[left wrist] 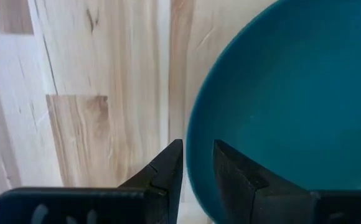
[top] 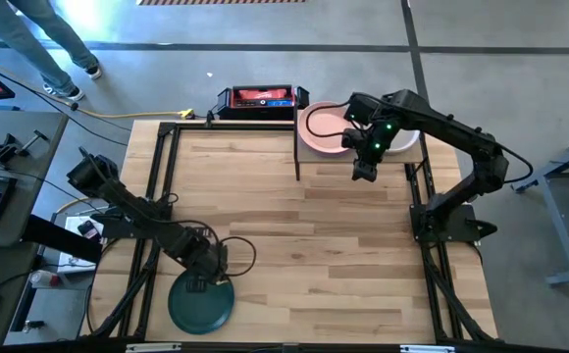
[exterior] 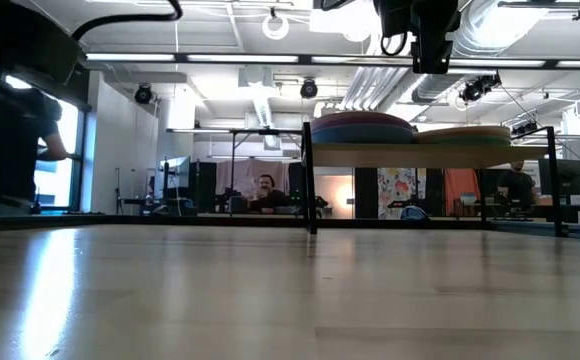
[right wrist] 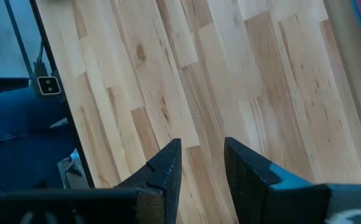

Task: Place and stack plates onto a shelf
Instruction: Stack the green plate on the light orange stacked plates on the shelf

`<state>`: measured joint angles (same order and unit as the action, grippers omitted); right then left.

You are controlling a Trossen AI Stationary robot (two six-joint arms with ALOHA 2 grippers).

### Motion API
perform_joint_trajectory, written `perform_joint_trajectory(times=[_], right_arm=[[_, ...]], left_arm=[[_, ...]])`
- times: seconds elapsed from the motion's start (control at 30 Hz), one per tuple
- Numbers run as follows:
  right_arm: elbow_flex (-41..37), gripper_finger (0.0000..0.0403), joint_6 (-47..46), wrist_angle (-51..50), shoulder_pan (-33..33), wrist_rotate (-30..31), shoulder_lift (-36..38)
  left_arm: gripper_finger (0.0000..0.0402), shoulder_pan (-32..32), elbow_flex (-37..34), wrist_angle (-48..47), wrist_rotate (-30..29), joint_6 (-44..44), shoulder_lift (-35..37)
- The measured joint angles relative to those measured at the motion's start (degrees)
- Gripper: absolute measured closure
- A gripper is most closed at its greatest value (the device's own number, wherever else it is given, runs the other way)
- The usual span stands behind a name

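One dark green plate lies flat at the near left corner of the wooden table, its edge reaching the table's front rim. The left gripper is down at that plate's rim. In the left wrist view the two fingers stand a narrow gap apart, with the plate's edge running down into that gap, one finger over the plate and one over the bare wood. I cannot tell whether they are pinching it.

Across the table, at the far right, stands the shelf on its black legs. A pink plate tops the stack on its left half, and a pale plate shows beside it, mostly hidden under the right arm. From table level, the left stack looks taller than the right one.

The right gripper hangs just in front of the shelf's front edge, raised above the tabletop. Its fingers are slightly parted with nothing between them, only bare wood below.
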<state>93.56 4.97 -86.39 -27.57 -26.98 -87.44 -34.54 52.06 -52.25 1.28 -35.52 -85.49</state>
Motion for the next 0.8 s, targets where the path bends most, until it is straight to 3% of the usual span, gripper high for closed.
perform_joint_trajectory(times=[0.37, 0.8], right_arm=[[0.0, 0.0302, 0.0, 0.0, 0.0, 0.0, 0.0], [0.0, 0.0302, 0.0, 0.0, 0.0, 0.0, 0.0]], left_arm=[[0.0326, 0.0, -4.1, 4.5, 3.3, 1.7, 0.0], [0.0326, 0.2, -5.5, 4.4, 5.1, -3.9, 0.0]])
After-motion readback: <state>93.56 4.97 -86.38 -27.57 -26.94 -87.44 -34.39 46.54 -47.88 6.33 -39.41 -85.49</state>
